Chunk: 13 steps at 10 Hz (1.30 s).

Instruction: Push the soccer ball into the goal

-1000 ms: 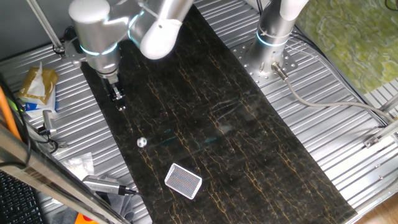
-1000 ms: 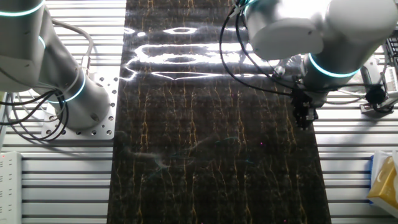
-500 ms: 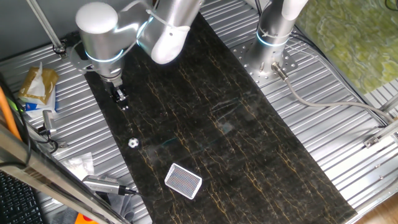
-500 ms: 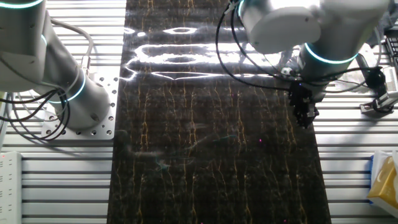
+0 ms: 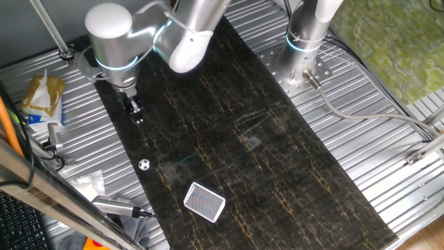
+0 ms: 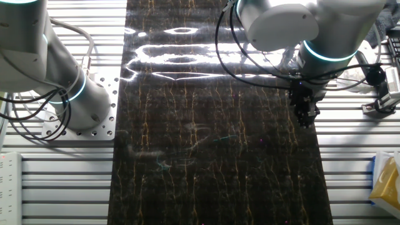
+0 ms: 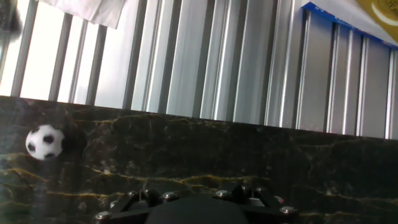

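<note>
The soccer ball (image 5: 143, 164) is a tiny white ball with black patches, resting near the left edge of the dark marble mat (image 5: 263, 160). The hand view has the ball (image 7: 45, 142) at far left, close to the mat's border. The goal (image 5: 205, 202), a white frame with dark netting, lies flat on the mat, nearer the camera and to the right of the ball. My gripper (image 5: 137, 115) hangs just above the mat, farther back than the ball and apart from it, its fingers wide apart, holding nothing. The other fixed view has the gripper (image 6: 305, 120) near the mat's right edge, with neither ball nor goal in frame.
Ribbed metal table (image 5: 374, 139) surrounds the mat. A yellow and blue packet (image 5: 41, 97), crumpled white paper (image 5: 90, 184) and a metal cylinder (image 5: 114, 206) lie left of the mat. A second arm's base (image 5: 305, 42) with a cable stands at the back right.
The ball has rolled left and slightly nearer, toward the mat's left edge. The arm shifted a little at first, then held still.
</note>
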Each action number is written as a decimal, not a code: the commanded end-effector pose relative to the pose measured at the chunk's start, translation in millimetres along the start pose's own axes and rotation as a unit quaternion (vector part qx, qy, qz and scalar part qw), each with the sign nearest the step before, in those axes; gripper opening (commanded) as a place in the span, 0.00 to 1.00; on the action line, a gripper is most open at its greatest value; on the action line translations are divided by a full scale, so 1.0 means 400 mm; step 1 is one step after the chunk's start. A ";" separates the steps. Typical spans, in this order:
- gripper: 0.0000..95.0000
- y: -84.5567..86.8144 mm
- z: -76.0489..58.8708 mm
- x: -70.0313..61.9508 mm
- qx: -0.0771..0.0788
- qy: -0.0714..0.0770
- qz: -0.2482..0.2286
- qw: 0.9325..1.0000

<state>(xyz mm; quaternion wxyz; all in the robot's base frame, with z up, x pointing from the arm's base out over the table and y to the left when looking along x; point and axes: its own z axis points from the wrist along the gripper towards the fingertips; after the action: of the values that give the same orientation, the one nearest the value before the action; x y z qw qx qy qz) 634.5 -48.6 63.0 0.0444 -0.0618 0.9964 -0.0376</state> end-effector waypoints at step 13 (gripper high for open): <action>0.60 0.001 -0.002 0.002 0.005 0.009 -0.003 1.000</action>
<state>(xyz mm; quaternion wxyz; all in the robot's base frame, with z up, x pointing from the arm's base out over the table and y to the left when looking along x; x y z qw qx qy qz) 634.1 -47.9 63.1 0.0338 -0.0655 0.9963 -0.0432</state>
